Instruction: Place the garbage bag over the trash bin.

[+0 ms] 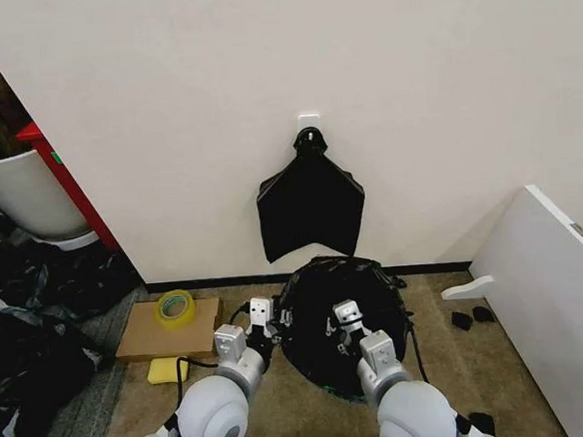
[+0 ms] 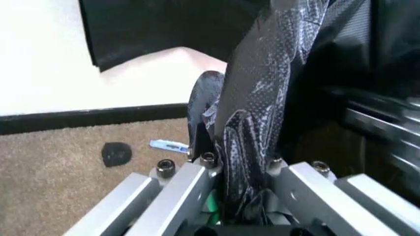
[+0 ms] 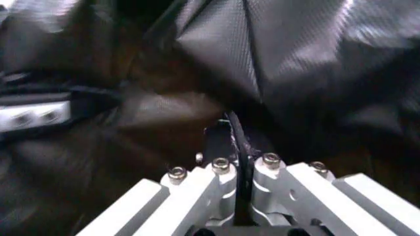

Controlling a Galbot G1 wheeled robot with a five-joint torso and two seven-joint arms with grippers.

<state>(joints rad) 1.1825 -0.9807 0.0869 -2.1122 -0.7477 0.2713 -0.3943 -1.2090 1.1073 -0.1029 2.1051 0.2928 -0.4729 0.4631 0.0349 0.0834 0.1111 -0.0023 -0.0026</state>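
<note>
The garbage bag (image 1: 343, 310) is an open black bag, its round mouth facing up, on the carpet near the wall, between my two arms. My left gripper (image 1: 266, 315) is at the bag's left edge, shut on a fold of the bag's plastic (image 2: 256, 108) that runs up between its fingers. My right gripper (image 1: 345, 320) is over the middle of the bag and shut on a thin edge of the bag (image 3: 237, 140). The trash bin is hidden, and I cannot tell whether it stands under the bag.
A flat black fan-shaped bundle (image 1: 311, 207) hangs from a wall hook. At the left are a cardboard sheet (image 1: 144, 334) with a yellow tape roll (image 1: 175, 307), a yellow sponge (image 1: 167, 369), a large white tub (image 1: 25, 197) and black bags (image 1: 20, 347). A white board (image 1: 557, 290) leans at the right.
</note>
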